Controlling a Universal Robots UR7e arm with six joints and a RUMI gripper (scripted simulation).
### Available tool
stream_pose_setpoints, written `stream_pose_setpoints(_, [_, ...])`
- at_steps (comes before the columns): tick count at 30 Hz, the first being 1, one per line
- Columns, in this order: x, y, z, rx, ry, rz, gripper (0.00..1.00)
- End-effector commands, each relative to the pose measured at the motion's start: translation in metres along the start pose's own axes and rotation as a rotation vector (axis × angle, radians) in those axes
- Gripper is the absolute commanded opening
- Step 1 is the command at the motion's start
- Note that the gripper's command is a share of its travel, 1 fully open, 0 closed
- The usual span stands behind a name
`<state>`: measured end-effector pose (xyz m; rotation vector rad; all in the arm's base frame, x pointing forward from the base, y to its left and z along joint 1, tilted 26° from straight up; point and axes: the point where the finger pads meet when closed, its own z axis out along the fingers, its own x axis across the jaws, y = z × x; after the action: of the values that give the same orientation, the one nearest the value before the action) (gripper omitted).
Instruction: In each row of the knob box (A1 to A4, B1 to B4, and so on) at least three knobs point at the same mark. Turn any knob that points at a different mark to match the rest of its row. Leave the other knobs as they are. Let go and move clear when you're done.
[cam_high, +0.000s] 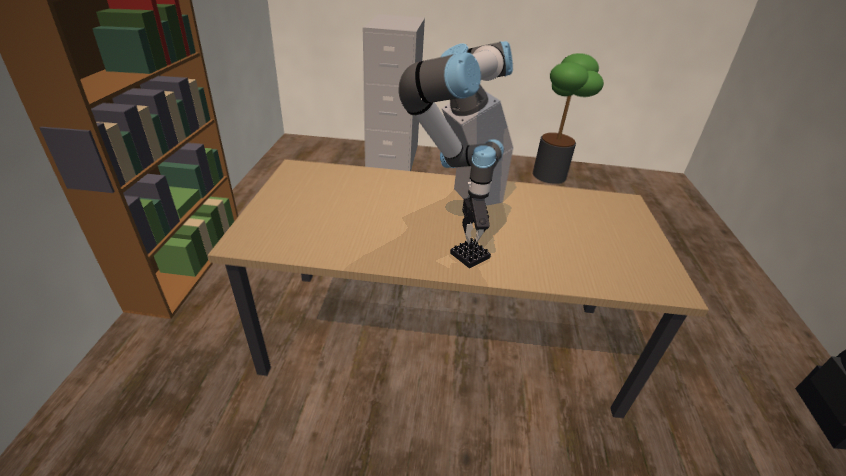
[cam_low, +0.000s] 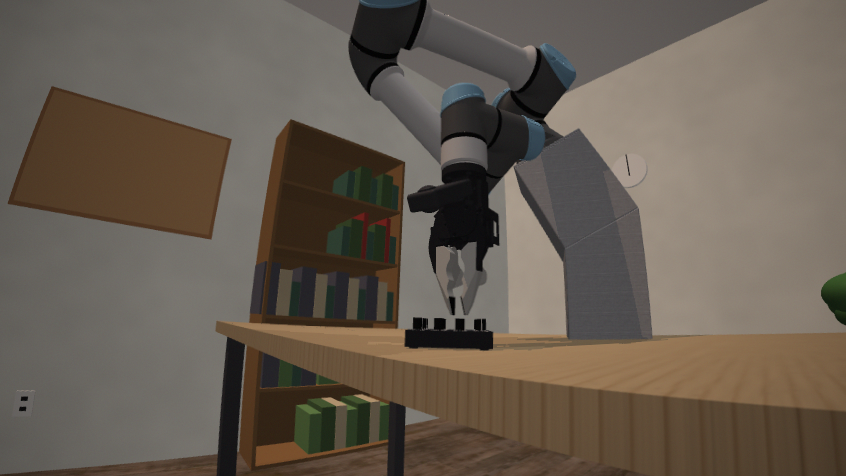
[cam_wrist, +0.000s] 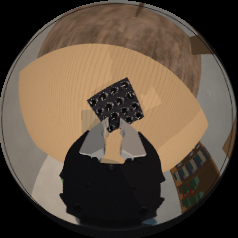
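The black knob box (cam_high: 473, 260) lies on the wooden table near its front edge, with several small black knobs standing up from it. It also shows in the exterior view (cam_low: 449, 338) and in the wrist view (cam_wrist: 116, 105). My gripper (cam_low: 458, 310) points straight down, its tips a little above the knobs on the side of the box nearest the robot base. The fingers stand a narrow gap apart with nothing between them. In the wrist view the fingertips frame one knob at the box's near edge. The knob marks are too small to read.
The robot's grey pedestal (cam_high: 482, 142) stands at the table's far edge. A bookshelf (cam_high: 136, 136) is left of the table; a filing cabinet (cam_high: 390, 94) and a potted plant (cam_high: 562, 118) stand behind it.
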<state>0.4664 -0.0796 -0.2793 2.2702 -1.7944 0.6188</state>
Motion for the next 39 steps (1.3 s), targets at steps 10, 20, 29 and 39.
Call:
stream_pose_setpoints(10, [0.0001, -0.0005, -0.0004, 0.001, 0.0, 0.0, 0.11])
stream_pose_setpoints(20, [0.0001, -0.0005, -0.0004, 0.001, 0.0, 0.0, 0.11])
stream_pose_setpoints(29, [0.0001, -0.0005, -0.0003, 0.001, 0.0, 0.0, 0.11])
stream_pose_setpoints(39, [0.0001, -0.0005, 0.004, 0.001, 0.0, 0.0, 0.11])
